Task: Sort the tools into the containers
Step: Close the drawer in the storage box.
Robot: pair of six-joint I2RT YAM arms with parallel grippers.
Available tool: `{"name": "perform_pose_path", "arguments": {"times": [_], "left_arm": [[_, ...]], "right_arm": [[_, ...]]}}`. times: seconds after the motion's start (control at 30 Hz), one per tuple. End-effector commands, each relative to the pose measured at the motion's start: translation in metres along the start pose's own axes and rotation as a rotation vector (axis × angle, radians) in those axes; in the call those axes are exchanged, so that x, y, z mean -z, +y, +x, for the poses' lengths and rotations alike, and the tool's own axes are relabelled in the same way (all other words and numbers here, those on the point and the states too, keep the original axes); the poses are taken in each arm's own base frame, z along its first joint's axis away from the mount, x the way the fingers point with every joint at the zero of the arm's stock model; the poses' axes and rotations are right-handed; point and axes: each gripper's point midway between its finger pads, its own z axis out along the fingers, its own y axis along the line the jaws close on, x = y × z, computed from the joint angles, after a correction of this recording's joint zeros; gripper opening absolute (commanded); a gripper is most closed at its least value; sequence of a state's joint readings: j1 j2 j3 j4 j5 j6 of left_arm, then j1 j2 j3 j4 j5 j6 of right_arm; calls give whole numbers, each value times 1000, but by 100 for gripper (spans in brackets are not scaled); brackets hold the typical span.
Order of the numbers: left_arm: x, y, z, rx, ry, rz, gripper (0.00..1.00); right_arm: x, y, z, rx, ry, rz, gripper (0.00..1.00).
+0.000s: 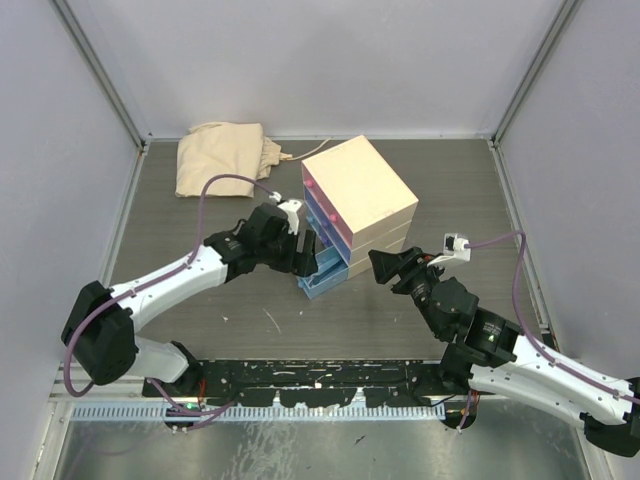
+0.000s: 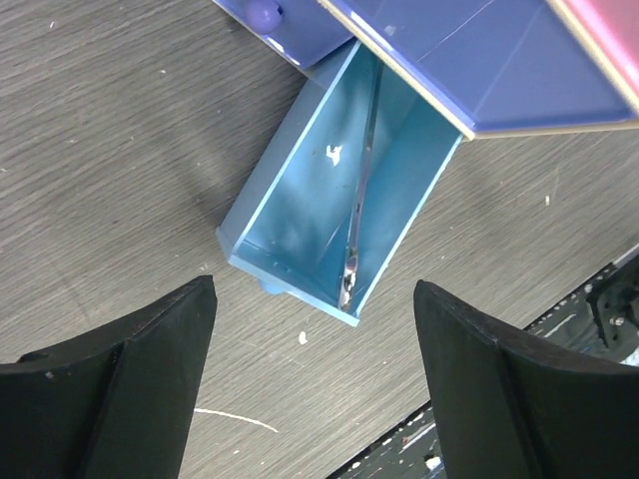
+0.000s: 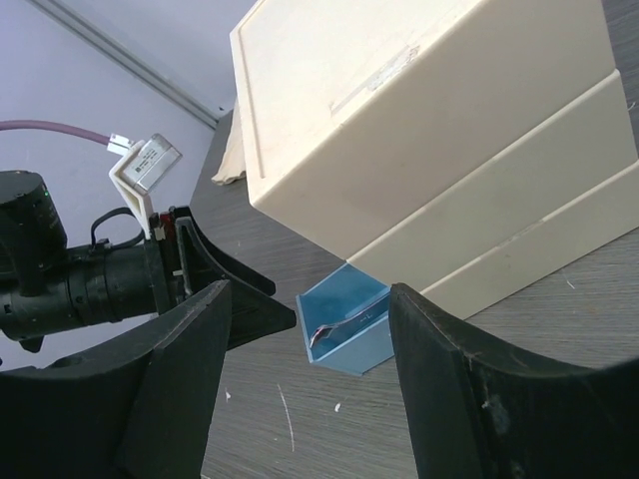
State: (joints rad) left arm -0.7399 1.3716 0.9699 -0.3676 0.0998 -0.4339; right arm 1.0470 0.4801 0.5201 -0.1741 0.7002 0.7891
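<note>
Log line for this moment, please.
left fingers: open, empty, above light-blue drawer | light-blue drawer: pulled out, silver spanner inside | right fingers: open, empty, near cream chest

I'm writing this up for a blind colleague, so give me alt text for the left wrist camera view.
A light-blue drawer stands pulled out over a dark wood-grain table, with a silver spanner lying diagonally inside it. The left gripper, open and empty, frames the bottom of the view with its two black fingers.
</note>
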Motion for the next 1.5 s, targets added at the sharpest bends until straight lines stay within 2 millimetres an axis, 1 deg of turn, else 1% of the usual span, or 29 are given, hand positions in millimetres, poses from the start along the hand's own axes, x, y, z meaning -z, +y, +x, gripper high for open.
{"name": "perform_pose_path", "arguments": {"times": [0.0,0.17,0.33,0.57,0.77,0.97,1.03,1.17,1.27,1.3,1.37,1.47], "left_arm": [[-3,3,0,-79,9,-20,82],[-16,-1,11,-86,41,-7,83],[-25,-1,11,-88,42,-4,81],[-34,-3,15,-99,73,10,70],[-37,2,21,-92,90,-12,54],[-37,3,17,-80,75,-25,42],[-37,3,15,-75,73,-25,41],[-35,1,12,-71,66,-24,44],[-31,-2,6,-61,44,-18,47],[-28,-4,3,-57,35,-13,51],[-20,-9,-5,-49,5,2,64],[-8,-17,-17,-43,-42,30,74]], "right_arm": [[1,9,-9,-39,-21,-21,69],[1,7,-7,-51,-18,-19,69],[1,8,-4,-62,-8,-24,69],[1,6,-2,-75,-4,-23,69],[2,5,0,-85,-5,-22,69],[1,4,2,-93,3,-22,69],[1,4,4,-96,10,-23,69],[0,4,6,-100,13,-25,69],[0,4,7,-101,16,-24,69],[1,4,7,-102,15,-26,69],[0,3,8,-101,16,-25,69],[1,3,8,-104,18,-26,69]]}}
